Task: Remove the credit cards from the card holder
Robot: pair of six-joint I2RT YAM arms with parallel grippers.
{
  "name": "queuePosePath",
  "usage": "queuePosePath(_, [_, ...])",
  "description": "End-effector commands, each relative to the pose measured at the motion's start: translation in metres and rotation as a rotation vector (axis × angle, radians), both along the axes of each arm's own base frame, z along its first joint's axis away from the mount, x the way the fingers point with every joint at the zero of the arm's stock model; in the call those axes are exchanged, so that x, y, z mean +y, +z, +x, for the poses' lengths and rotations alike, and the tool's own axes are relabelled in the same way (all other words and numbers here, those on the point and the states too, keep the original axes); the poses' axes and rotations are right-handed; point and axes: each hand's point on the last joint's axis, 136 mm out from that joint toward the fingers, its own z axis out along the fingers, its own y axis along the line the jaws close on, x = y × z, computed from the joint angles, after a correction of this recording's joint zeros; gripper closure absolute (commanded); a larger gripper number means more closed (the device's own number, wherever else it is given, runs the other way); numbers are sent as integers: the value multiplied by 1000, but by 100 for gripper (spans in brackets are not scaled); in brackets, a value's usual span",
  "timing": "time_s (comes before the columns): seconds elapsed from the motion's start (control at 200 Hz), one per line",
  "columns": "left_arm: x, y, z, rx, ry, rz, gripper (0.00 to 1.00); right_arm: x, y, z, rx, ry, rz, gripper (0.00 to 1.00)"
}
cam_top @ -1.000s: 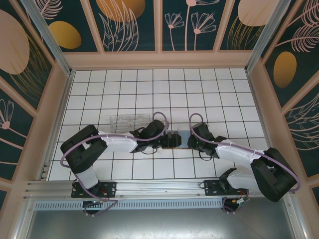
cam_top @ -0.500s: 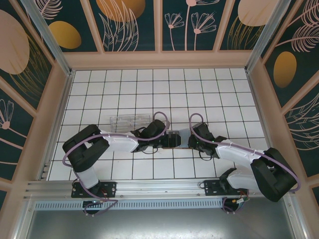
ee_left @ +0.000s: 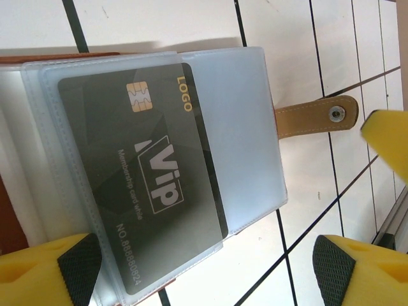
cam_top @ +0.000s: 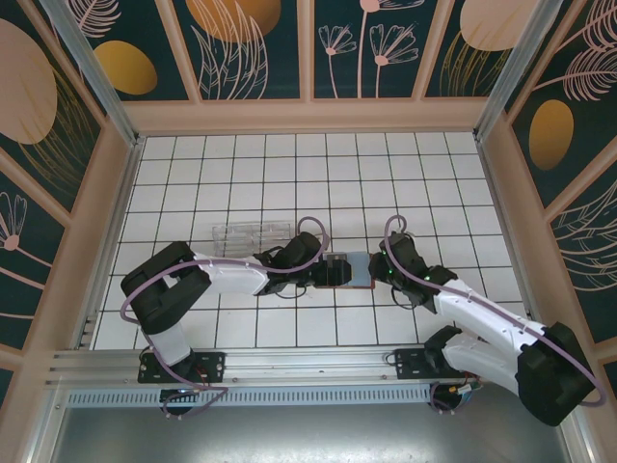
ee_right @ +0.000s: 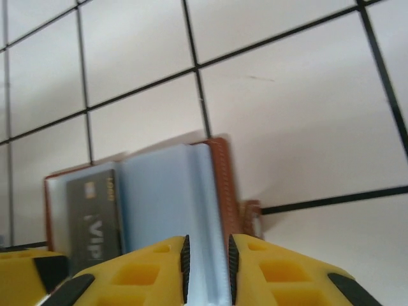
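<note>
Lying open on the desk [cam_top: 289, 174], the card holder [cam_top: 349, 268] is clear of the repositioned right end effector [ee_right: 207, 255], and the black card [ee_left: 146, 178] can be drawn by the released left end effector [ee_left: 207, 268].

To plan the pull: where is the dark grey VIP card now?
In the left wrist view, the dark grey plastic VIP card lies left of centre, among the clear sleeves of the open brown leather card holder.
</note>
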Motion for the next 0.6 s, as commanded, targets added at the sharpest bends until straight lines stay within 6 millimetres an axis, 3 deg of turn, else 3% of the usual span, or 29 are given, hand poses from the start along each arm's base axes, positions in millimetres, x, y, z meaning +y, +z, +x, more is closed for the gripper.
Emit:
queuePosePath(0.0, [12, 9, 2, -32, 30, 51, 12, 24, 9, 6, -5, 94, 69, 78])
queuePosePath(0.22, [29, 23, 9, -92, 84, 94, 24, 66, 0, 9, 49, 214, 252, 82])
queuePosePath(0.31, [30, 18, 9, -91, 82, 101, 39, 76, -4, 10, 73, 234, 311, 83])
queuePosePath(0.39, [28, 13, 10, -91, 75, 104, 64, 79, -10, 11, 94, 235, 341, 83])
queuePosePath(0.495, [23, 6, 12, -84, 60, 114, 87, 83, -17, 12, 119, 242, 375, 83])
queuePosePath(0.596, [24, -2, 14, -81, 66, 135, 92, 86, -24, 12, 147, 245, 388, 84])
